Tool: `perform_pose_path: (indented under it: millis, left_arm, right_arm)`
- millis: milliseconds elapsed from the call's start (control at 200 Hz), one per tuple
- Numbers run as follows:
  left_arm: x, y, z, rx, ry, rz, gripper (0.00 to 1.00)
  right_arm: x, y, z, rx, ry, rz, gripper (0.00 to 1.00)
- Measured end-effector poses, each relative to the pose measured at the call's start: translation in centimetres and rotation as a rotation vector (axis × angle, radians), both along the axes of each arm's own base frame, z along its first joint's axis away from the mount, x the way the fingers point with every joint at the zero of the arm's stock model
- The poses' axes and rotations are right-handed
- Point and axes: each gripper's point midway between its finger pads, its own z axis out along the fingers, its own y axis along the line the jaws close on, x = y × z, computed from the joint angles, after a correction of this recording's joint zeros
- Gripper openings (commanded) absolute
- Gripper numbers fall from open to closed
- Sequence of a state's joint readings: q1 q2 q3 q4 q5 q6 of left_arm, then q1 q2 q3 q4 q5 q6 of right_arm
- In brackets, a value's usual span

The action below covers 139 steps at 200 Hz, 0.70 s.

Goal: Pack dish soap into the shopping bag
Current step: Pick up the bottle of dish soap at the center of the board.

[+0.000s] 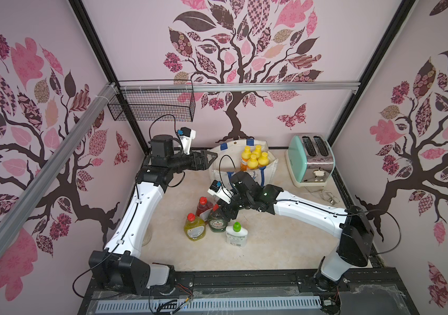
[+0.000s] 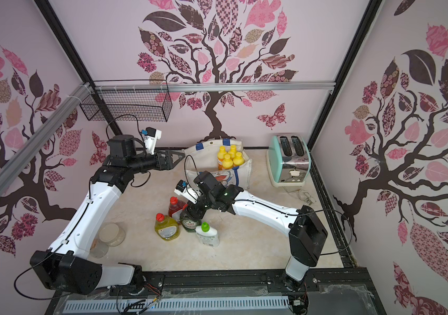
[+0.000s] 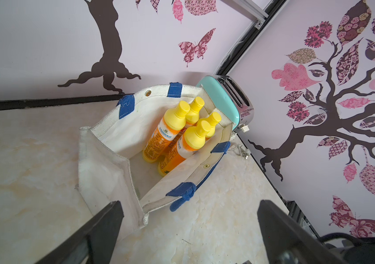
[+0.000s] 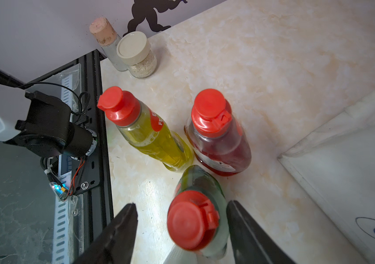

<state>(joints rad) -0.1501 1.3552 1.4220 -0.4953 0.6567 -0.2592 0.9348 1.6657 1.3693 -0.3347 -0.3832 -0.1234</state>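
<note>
Mid-table (image 1: 272, 245), our right gripper (image 4: 182, 204) straddles the red cap (image 4: 191, 224) of the dark green bottle (image 4: 196, 180), jaws part-open and clamping nothing, seemingly for a neck lift, while our left gripper (image 3: 188, 205) hangs wide open and empty beside the shopping bag (image 3: 104, 164) at the far edge.

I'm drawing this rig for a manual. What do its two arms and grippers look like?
Both the left arm and right arm have white shell links joined by black motor housings, with thin black cables running along them. The left gripper and right gripper have black tapered fingers. Each wrist carries a small white camera mount with a blue plug.
</note>
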Motion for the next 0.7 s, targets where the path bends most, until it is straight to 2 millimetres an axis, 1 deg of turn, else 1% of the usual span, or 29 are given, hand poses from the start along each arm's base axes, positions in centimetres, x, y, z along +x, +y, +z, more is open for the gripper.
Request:
perform_pose_path:
  millis: [120,250,510,695]
  left_arm:
    - [0.01,0.01,0.0,0.0,-0.001,0.0,0.98]
    - [0.0,0.01,-0.01,0.001,0.0,0.0,0.98]
    - [0.14,0.22,-0.16,0.012,-0.002,0.011,0.98]
    - [0.3,0.58,-0.47,0.032,-0.002,0.027,0.98]
  right_arm:
    - [0.06,0.08,-0.12,0.0,0.001,-0.001,0.66]
    - [0.19,0.22,-0.78,-0.011,0.012,-0.006,0.64]
    - [0.59,0.38,-0.82,-0.008,0.001,-0.023,0.54]
    - [0.75,0.54,-0.68,0.0,-0.008,-0.03,0.5]
